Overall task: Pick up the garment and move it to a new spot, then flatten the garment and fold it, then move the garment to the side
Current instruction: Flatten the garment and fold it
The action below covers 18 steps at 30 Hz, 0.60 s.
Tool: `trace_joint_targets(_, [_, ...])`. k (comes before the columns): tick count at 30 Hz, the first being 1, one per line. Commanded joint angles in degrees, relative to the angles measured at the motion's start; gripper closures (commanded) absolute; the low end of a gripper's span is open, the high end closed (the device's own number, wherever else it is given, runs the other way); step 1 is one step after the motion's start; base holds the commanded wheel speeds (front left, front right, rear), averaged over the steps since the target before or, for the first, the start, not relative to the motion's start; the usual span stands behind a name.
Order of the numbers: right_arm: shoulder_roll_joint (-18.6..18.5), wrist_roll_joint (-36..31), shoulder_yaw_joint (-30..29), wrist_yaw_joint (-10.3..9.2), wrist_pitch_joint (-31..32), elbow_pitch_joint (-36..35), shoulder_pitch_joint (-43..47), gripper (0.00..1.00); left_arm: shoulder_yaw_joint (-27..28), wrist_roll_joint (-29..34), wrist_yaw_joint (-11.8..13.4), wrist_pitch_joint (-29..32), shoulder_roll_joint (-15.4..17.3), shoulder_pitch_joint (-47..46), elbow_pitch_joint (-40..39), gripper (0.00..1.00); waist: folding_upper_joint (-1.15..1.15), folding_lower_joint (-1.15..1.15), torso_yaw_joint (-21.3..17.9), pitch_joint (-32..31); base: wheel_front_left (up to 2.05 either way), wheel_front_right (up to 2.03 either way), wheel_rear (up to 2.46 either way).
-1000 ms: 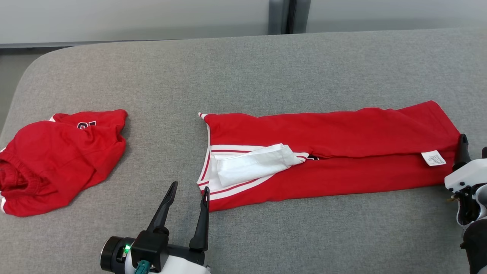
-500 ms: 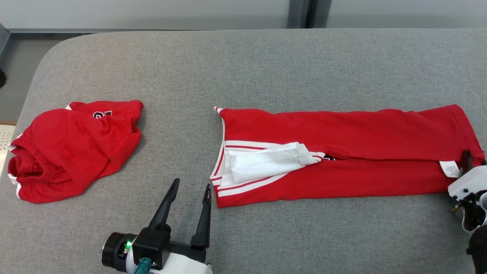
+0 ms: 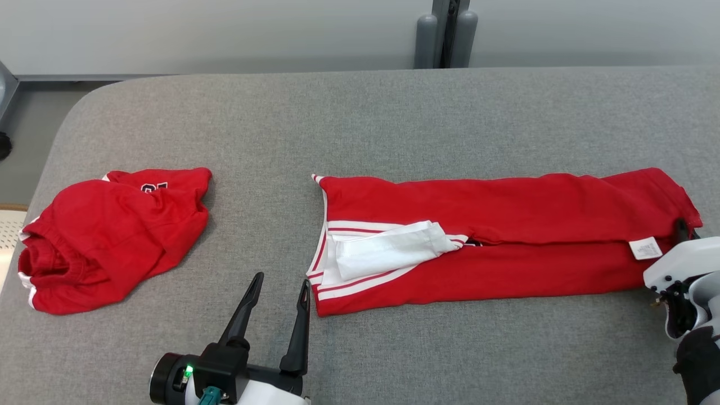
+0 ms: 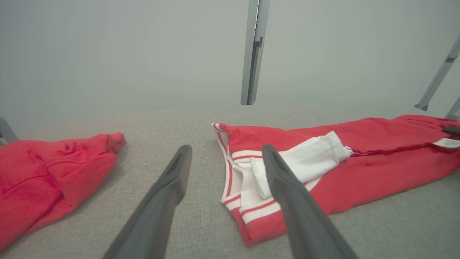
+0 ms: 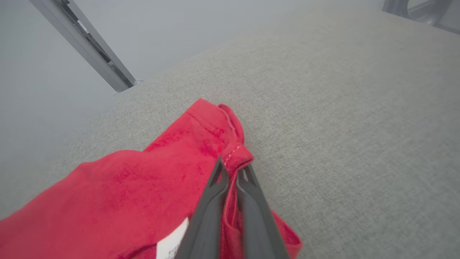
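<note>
While left pincer gapes | right pincer pinches stitched hem of red garment

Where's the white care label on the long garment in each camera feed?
Head view: care label far right on the garment.
Left wrist view: care label at the right edge.
Right wrist view: care label at the bottom edge, left of the fingers.
Shared landmark: right gripper, shut on the garment hem beside it.
</note>
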Motion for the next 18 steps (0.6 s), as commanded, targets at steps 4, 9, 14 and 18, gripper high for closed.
trace_joint_targets(4, [1.7,1.2,3.8,-0.03,-1.2,-3.0,0.7,1.0,0.4,-0.7,-0.2,-0.2,0.2,1.5,0.1,0.0,0.0,0.0,-0.3,-2.7,0.0,0.0,0.0])
trace_joint_targets(9, [4.6,4.5,9.3,-0.03,-0.6,-7.4,2.1,1.0,0.5,-1.0,-0.2,-0.2,0.2,2.5,0.2,0.0,0.0,0.0,-0.3,-4.5,0.0,0.0,0.0])
trace_joint_targets(14, [6.5,8.7,15.7,-0.03,0.8,-13.6,4.1,1.0,0.3,-1.4,-0.4,-0.2,0.2,3.2,0.3,0.0,0.0,0.0,0.5,-6.1,0.0,0.0,0.0])
trace_joint_targets(18, [7.5,11.8,19.9,-0.03,2.0,-18.3,5.8,1.0,0.1,-1.7,-0.4,-0.2,0.2,4.1,0.4,0.0,0.0,0.0,1.6,-7.5,0.0,0.0,0.0])
